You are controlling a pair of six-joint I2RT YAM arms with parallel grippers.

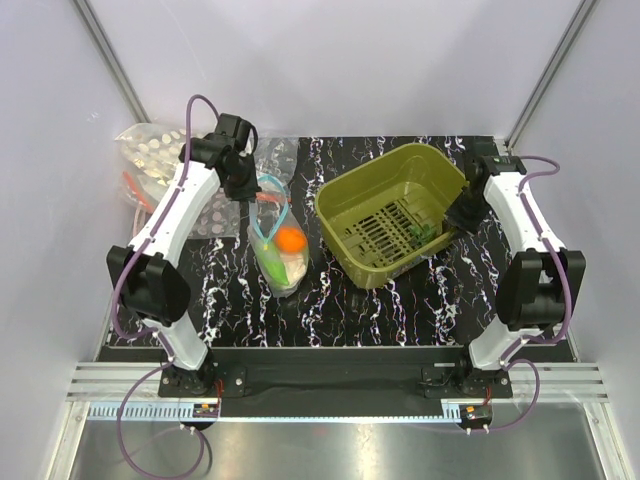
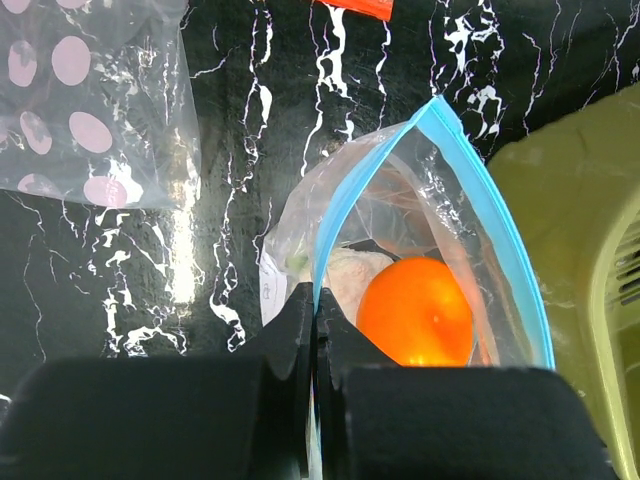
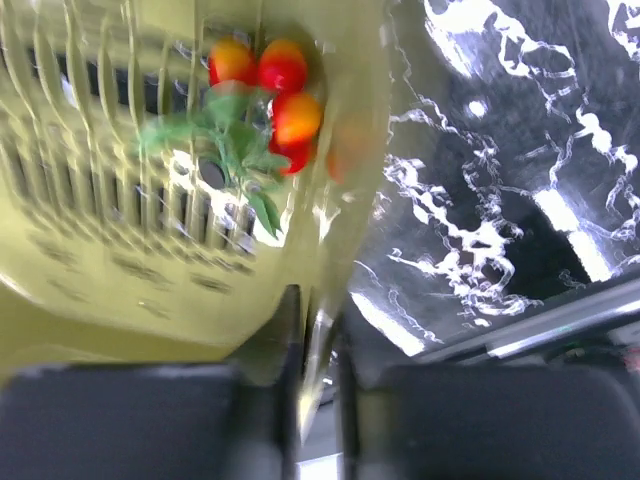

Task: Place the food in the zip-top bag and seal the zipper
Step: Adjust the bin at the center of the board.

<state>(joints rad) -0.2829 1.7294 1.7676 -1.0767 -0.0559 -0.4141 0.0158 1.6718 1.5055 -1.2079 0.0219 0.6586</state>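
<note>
The left tool point(image 2: 315, 300), clamped on the zipper point(image 2: 490, 215) at lower centre, should hold the mouth of the zip-top bag point(image 2: 420, 200) high and wide; the right tool point(image 3: 318, 320) pinches the basket point(image 3: 120, 270) rim.

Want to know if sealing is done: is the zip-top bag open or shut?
Open: the zipper arches apart above the orange piece inside, the left gripper pinching one side.
</note>
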